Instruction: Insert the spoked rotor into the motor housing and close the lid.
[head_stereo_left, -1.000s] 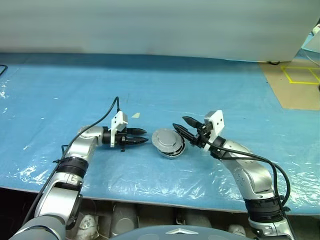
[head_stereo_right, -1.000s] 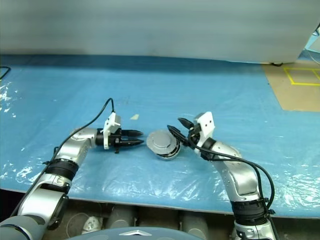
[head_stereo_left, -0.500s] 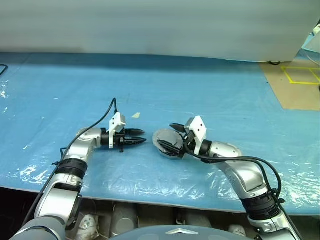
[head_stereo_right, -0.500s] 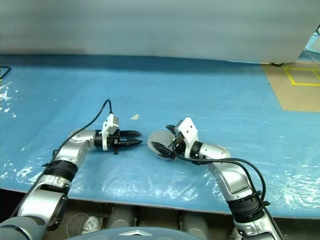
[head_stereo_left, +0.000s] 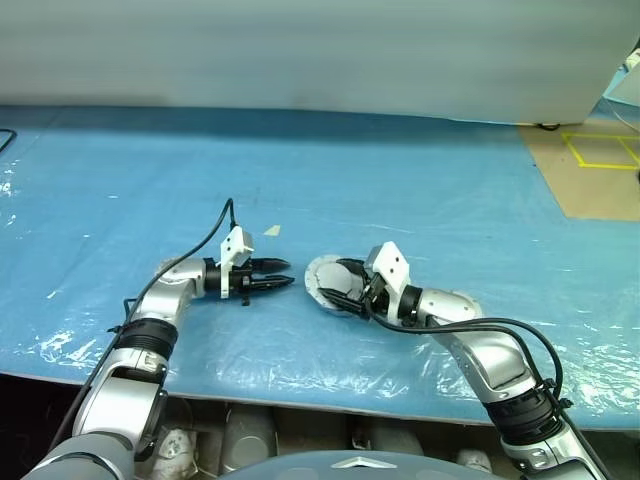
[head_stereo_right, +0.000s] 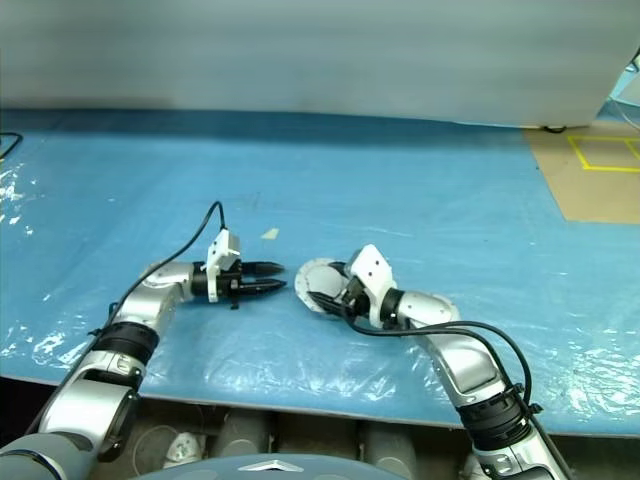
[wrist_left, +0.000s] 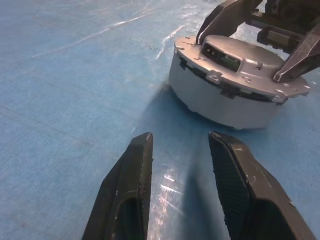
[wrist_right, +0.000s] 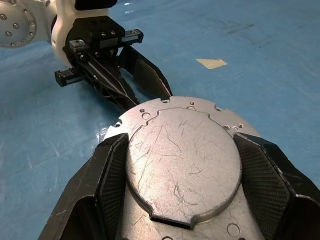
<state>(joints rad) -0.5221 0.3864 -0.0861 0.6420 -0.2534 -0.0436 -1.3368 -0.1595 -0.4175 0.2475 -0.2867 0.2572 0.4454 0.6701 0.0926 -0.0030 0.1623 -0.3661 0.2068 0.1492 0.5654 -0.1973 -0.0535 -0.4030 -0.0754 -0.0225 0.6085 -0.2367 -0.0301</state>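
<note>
The motor housing (wrist_left: 220, 100) sits flat on the blue sheet at mid-table, capped by the lid (wrist_right: 182, 155) with its plain, scratched silver face up. My right gripper (head_stereo_left: 338, 282) reaches over it from the right. Its two black fingers (wrist_right: 107, 170) press on opposite sides of the lid's raised round plate. My left gripper (head_stereo_left: 280, 275) lies level just left of the housing, pointing at it. It is open, with nothing between its fingers (wrist_left: 132, 170), and a short gap separates it from the housing. The spoked rotor is hidden.
A blue plastic sheet (head_stereo_left: 120, 180) covers the whole table. A small beige scrap (head_stereo_left: 272, 230) lies just behind my left gripper. The table's front edge runs close below both arms. Bare floor with yellow tape (head_stereo_left: 600, 150) shows at the far right.
My right gripper has come down and leftward from beside the housing, and its fingers now clamp the lid. The housing, tilted before, now lies flat. My left gripper has kept still.
</note>
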